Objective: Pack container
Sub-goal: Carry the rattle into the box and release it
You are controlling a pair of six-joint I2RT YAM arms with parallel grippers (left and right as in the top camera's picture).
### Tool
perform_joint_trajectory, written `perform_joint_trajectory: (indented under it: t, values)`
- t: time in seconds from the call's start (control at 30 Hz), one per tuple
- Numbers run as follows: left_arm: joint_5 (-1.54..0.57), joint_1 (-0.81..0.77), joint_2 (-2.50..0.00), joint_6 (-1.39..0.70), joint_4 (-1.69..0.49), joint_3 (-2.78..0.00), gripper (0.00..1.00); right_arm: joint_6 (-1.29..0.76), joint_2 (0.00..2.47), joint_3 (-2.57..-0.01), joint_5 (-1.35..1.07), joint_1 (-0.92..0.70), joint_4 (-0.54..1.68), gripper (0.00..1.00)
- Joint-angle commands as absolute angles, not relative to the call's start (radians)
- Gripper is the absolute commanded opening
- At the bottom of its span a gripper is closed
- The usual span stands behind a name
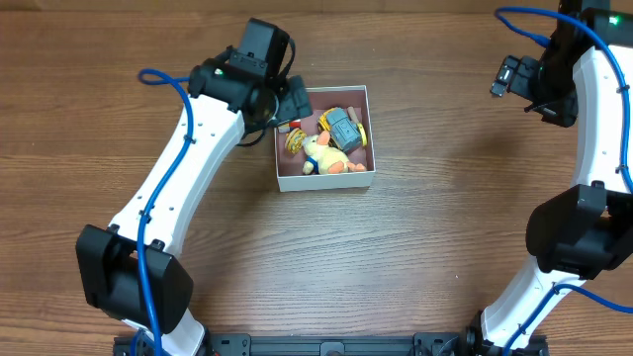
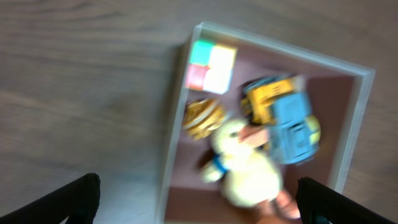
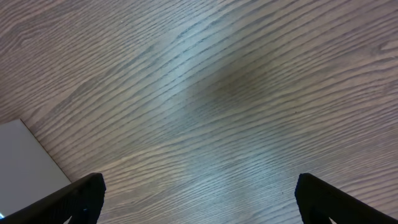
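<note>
The container (image 1: 324,184) is a square white-walled box with a mauve-brown inside, at the table's upper middle. It holds a pale yellow plush duck (image 1: 324,153), a blue and yellow toy truck (image 1: 345,128), a gold ring-shaped toy (image 1: 295,141) and a small pastel cube, which the overhead view hides under the arm. In the left wrist view the container's wall (image 2: 176,146), the duck (image 2: 247,171), the truck (image 2: 286,121), the gold toy (image 2: 202,118) and the cube (image 2: 211,66) show, blurred. My left gripper (image 2: 199,208) is open and empty above the container's left wall. My right gripper (image 3: 199,199) is open and empty over bare wood at the far right.
The table is brown wood grain (image 1: 435,247). A grey-white flat edge (image 3: 25,168) shows at the lower left of the right wrist view. The right arm (image 1: 593,129) stands along the right edge, and the left arm (image 1: 168,198) crosses the left side.
</note>
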State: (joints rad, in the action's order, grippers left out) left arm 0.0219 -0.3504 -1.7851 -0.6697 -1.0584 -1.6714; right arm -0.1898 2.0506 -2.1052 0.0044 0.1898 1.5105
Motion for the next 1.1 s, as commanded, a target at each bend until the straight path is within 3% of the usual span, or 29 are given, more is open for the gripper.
perform_joint_trajectory:
  t: [0.0,0.23,0.43,0.57,0.7,1.07]
  values:
    - [0.087,-0.345,-1.67,-0.583,-1.147,-1.691,1.0,-0.19,2.043,-2.106,0.006,0.191,1.507,1.0]
    - [0.163,-0.337,-1.462,-0.55,-1.19,-1.615,1.0,-0.19,2.043,-2.106,0.006,0.191,1.507,1.0]
    - [0.028,-0.336,-1.287,-0.39,-1.077,-1.403,1.0,-0.191,2.043,-2.106,0.006,0.191,1.507,1.0]
    - [-0.027,-0.336,-1.205,-0.4,-0.994,-1.24,1.0,-0.19,2.043,-2.106,0.006,0.191,1.507,1.0]
    - [-0.027,-0.336,-1.219,-0.569,-0.988,-1.161,1.0,-0.19,2.043,-2.106,0.006,0.191,1.507,1.0]
    - [-0.019,-0.336,-1.334,-0.535,-1.029,-1.135,1.0,-0.19,2.043,-2.106,0.006,0.191,1.507,1.0]
